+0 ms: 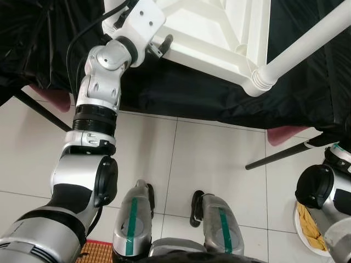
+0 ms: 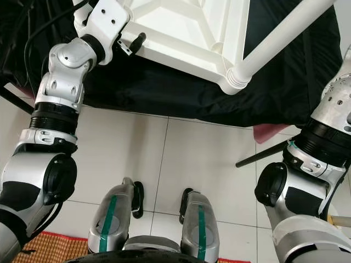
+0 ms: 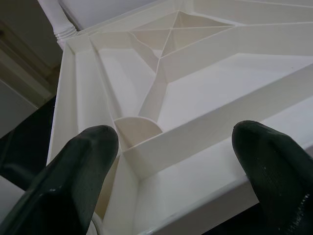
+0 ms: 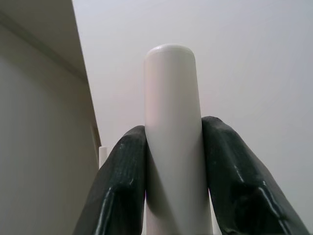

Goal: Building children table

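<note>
The white plastic tabletop (image 1: 214, 33) lies upside down on a black-draped surface, with its ribbed underside (image 3: 205, 93) facing up. A white round leg (image 1: 307, 44) stands in the ridged corner socket (image 1: 258, 79) and slants up to the right. My right gripper (image 4: 173, 142) is shut on that leg (image 4: 171, 88), a little below its rounded end. My left gripper (image 3: 176, 147) is open at the tabletop's near left corner. Its two black fingers (image 3: 93, 147) straddle the rim and ribs without pinching them. One left finger (image 1: 163, 45) pokes out beside the table's edge.
Black cloth (image 1: 181, 93) covers the support under the tabletop and hangs to the pale tiled floor (image 1: 208, 159). Black stand legs (image 1: 279, 156) slant across the floor on both sides. My feet (image 1: 134, 219) stand close to the cloth. An orange mat (image 1: 96, 252) and a plate (image 1: 310, 230) lie nearby.
</note>
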Robot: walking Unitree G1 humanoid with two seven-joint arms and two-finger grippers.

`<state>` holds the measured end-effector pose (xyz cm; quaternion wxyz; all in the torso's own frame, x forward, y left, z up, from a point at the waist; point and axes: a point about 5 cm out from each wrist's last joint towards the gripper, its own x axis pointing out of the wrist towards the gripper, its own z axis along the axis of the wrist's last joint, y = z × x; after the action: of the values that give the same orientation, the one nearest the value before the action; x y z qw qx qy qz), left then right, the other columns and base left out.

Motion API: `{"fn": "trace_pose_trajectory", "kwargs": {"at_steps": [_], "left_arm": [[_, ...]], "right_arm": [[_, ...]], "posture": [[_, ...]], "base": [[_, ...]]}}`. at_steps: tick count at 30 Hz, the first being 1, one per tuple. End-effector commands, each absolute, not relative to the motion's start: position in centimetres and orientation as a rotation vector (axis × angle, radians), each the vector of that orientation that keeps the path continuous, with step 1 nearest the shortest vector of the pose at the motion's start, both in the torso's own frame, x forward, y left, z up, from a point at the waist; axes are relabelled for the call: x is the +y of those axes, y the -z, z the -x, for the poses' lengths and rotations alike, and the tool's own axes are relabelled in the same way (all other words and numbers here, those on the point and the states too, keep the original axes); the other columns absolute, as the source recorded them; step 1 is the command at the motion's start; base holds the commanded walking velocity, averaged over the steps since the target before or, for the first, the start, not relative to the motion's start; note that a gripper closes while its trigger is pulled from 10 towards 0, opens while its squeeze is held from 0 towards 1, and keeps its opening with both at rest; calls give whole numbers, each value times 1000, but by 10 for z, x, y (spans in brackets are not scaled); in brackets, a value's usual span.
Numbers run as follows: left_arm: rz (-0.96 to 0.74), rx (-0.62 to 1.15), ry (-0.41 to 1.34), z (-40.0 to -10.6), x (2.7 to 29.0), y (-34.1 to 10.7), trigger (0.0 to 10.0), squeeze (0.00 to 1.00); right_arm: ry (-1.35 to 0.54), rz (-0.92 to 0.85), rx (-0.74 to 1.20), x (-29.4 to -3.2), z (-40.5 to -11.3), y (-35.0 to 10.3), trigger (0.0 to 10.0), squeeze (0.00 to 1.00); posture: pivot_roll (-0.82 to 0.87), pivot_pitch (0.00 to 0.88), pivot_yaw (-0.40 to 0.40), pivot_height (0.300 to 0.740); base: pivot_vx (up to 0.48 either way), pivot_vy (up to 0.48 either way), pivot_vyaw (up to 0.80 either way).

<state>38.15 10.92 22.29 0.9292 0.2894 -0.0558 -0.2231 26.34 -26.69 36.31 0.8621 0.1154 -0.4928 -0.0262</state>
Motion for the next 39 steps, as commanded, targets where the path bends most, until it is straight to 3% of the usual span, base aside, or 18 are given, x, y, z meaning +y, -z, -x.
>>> {"fn": "trace_pose_trajectory", "kwargs": {"at_steps": [1, 20, 26, 35, 39], "left_arm": [[-541, -150, -162, -384, 156, -214, 10000, 0], [-552, -157, -139, -383, 154, -215, 10000, 0], [-543, -246, 49, -376, 125, -225, 10000, 0], [-482, -294, 126, -373, 117, -242, 10000, 0], [-414, -378, 231, -365, 98, -270, 10000, 0]], "right_arm": [[271, -369, -976, -304, -259, -339, 0, 0], [391, -532, -903, -331, -252, -304, 0, 0], [400, -611, -832, -335, -255, -277, 0, 0], [416, -621, -794, -338, -254, -263, 0, 0], [412, -615, -762, -338, -256, -255, 0, 0]], "posture": [[-44, 125, 75, 740], [-39, 132, 78, 740], [-33, 136, 78, 740], [-32, 141, 78, 740], [-26, 142, 74, 740]], "base": [[0, 0, 0], [0, 0, 0], [0, 0, 0], [0, 0, 0], [0, 0, 0]]}}
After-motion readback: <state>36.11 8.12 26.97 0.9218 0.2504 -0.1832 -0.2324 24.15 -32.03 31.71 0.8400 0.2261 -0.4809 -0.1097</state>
